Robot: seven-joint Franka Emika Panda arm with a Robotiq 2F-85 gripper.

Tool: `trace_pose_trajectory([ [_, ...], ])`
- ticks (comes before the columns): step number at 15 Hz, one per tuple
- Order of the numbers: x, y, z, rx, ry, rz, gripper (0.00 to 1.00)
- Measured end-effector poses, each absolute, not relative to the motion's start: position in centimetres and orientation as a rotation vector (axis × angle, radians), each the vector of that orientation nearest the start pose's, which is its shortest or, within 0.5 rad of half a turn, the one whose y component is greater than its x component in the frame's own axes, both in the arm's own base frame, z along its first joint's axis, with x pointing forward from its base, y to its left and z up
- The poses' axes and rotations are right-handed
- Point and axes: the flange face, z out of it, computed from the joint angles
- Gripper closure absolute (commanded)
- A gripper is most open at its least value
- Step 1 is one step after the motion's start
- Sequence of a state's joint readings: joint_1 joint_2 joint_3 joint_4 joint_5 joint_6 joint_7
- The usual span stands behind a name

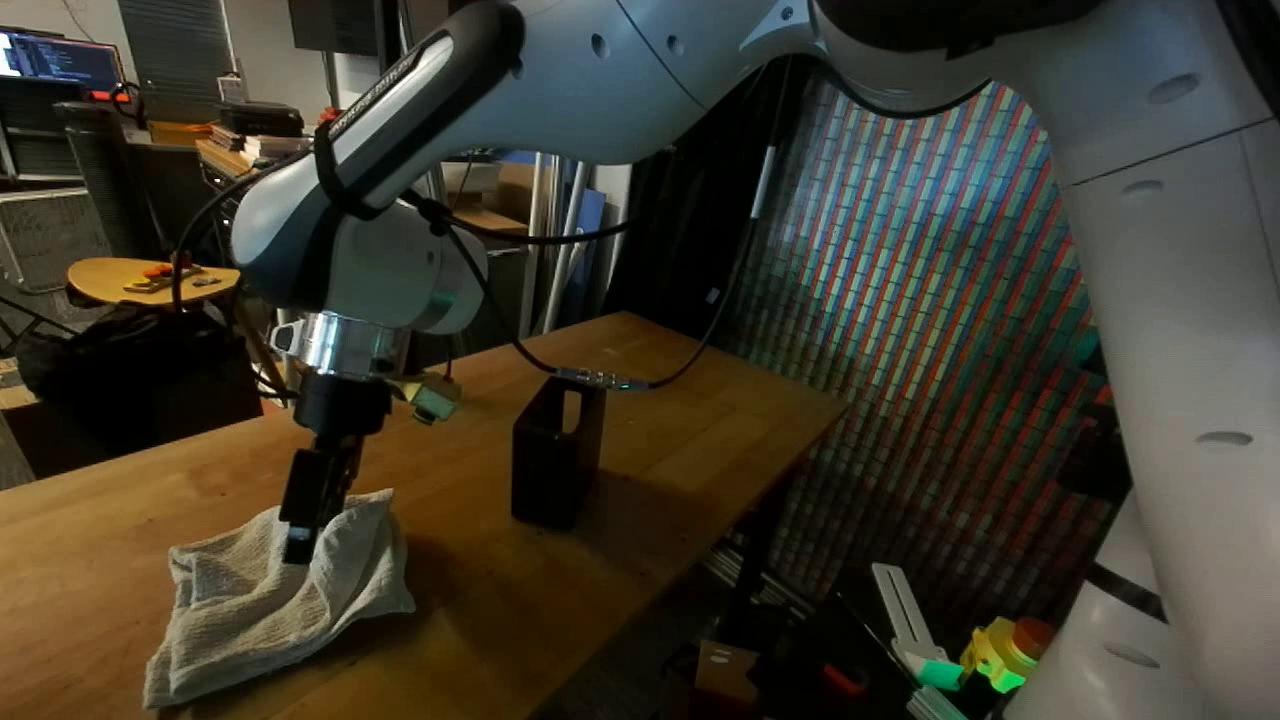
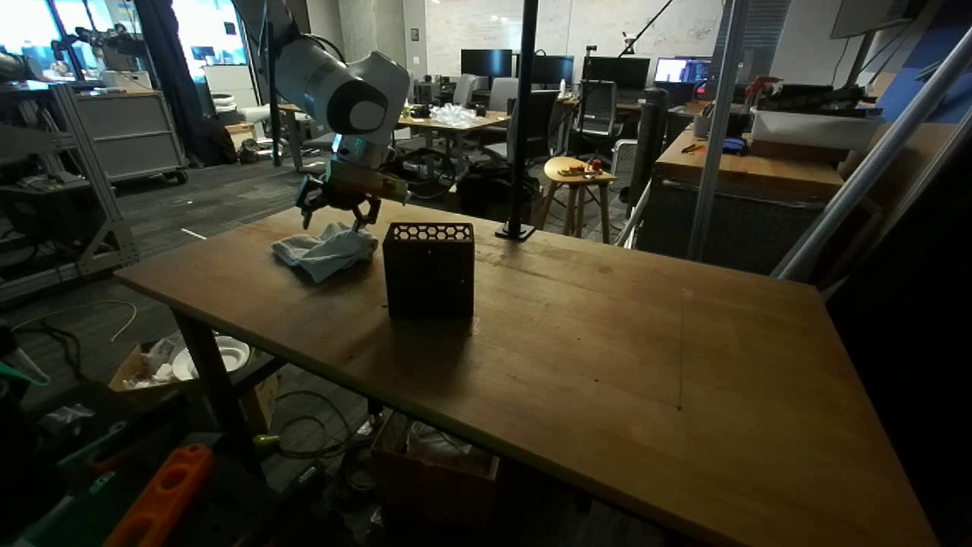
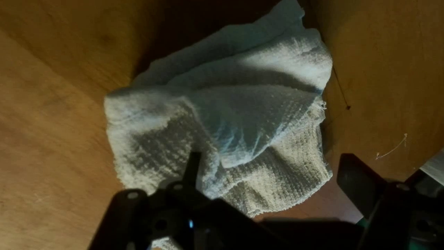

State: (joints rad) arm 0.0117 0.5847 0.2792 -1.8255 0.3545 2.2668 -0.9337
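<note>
A crumpled, pale grey-beige cloth [image 1: 270,625] lies on the wooden table, seen as a folded heap [image 2: 326,254] from the far side. Above it my gripper [image 2: 332,223] points down with its fingers spread wide. In the wrist view the cloth [image 3: 242,118] fills the middle, its folds overlapping. The left finger [image 3: 191,170] overlaps the cloth there, while the right finger [image 3: 359,182] stands past its edge over bare wood. Nothing is clamped between them. Whether a fingertip touches the fabric I cannot tell. From the side, the gripper [image 1: 303,530] hides part of the cloth.
A dark upright box with a honeycomb-patterned top [image 2: 429,273] stands on the table [image 2: 607,365] beside the cloth. A black post [image 2: 520,152] rises at the table's edge. Cables [image 1: 600,380] hang from the arm near the box. A stool [image 2: 577,173] stands beyond the table.
</note>
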Motion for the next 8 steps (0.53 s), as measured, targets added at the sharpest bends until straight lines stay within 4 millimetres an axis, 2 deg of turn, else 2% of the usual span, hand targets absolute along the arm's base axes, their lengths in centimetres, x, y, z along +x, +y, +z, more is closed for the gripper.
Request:
trace_pose_trajectory([
  [8,60.2,18.0,20.5,-2.432,-1.177,-0.037,0.00],
])
